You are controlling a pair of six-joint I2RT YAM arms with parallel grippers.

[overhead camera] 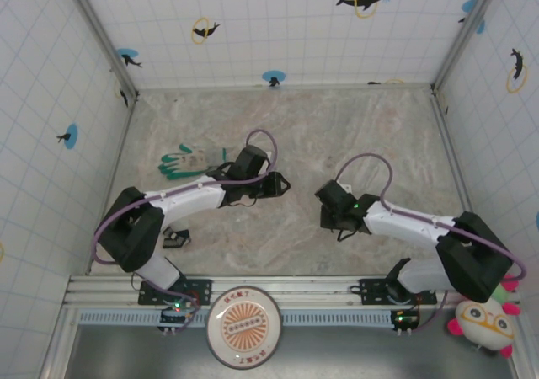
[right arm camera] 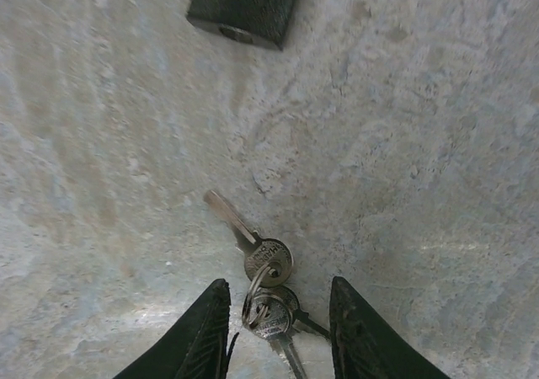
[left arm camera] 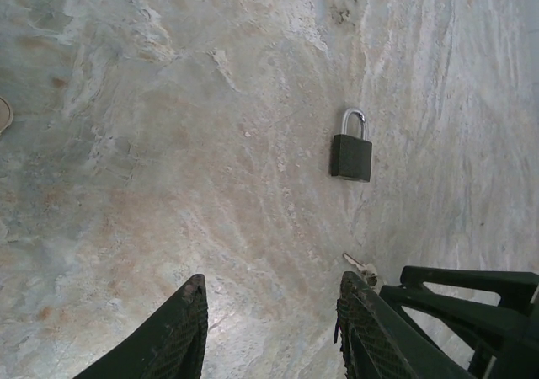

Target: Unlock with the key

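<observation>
A dark padlock (left arm camera: 351,156) with a silver shackle lies flat on the marble table, its keyhole end (right arm camera: 244,4) facing my right gripper. A bunch of silver keys (right arm camera: 268,282) on a ring lies just short of it, one key's blade pointing at the lock. My right gripper (right arm camera: 278,285) is open, low over the table, with its fingers either side of the bunch and not touching it. My left gripper (left arm camera: 273,280) is open and holds nothing; the key tip (left arm camera: 360,267) and the right gripper (left arm camera: 459,303) show just to its right. Seen from above, the left gripper (overhead camera: 283,184) and right gripper (overhead camera: 327,210) face each other mid-table.
A green and white glove (overhead camera: 189,162) lies behind the left arm. A small black object (overhead camera: 175,238) sits near the left base. A round plate (overhead camera: 244,327) and a plush toy (overhead camera: 482,324) lie off the table's near edge. Tiled walls enclose the table (overhead camera: 396,135).
</observation>
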